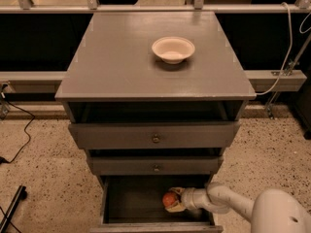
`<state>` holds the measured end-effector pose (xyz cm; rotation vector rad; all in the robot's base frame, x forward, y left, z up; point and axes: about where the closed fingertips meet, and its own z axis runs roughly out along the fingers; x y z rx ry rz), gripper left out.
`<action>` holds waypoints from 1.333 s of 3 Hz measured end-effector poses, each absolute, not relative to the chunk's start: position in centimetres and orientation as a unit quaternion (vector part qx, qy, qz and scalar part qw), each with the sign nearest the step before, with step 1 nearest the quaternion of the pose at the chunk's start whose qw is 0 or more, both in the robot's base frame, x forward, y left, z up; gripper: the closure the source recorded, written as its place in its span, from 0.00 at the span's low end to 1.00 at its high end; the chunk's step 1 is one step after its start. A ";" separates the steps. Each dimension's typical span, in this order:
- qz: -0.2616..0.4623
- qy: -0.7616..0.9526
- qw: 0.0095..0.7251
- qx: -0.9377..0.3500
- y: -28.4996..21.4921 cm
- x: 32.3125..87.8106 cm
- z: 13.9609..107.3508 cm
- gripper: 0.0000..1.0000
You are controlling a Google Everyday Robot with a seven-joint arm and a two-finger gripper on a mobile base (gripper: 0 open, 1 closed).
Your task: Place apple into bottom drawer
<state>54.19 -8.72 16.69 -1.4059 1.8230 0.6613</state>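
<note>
One gripper reaches into the cabinet's open bottom drawer, its jaws clamped on the single apple, right of centre inside that drawer. Two more drawers sit above it in the cabinet: the middle drawer and the top drawer. One cream bowl rests on the counter topping the cabinet, slightly right of its middle.

White, smooth, rounded arm shell in 2 visible segments; pale cream pincer at its tip, inside the bottom drawer.
</note>
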 end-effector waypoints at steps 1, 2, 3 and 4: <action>0.259 0.707 0.364 -0.547 -8.3 54.6 16.3 1.00; 0.262 0.706 0.367 -0.546 -7.9 54.8 16.1 0.82; 0.263 0.706 0.366 -0.546 -7.7 54.7 16.0 0.58; 0.265 0.705 0.366 -0.546 -7.4 54.6 16.0 0.35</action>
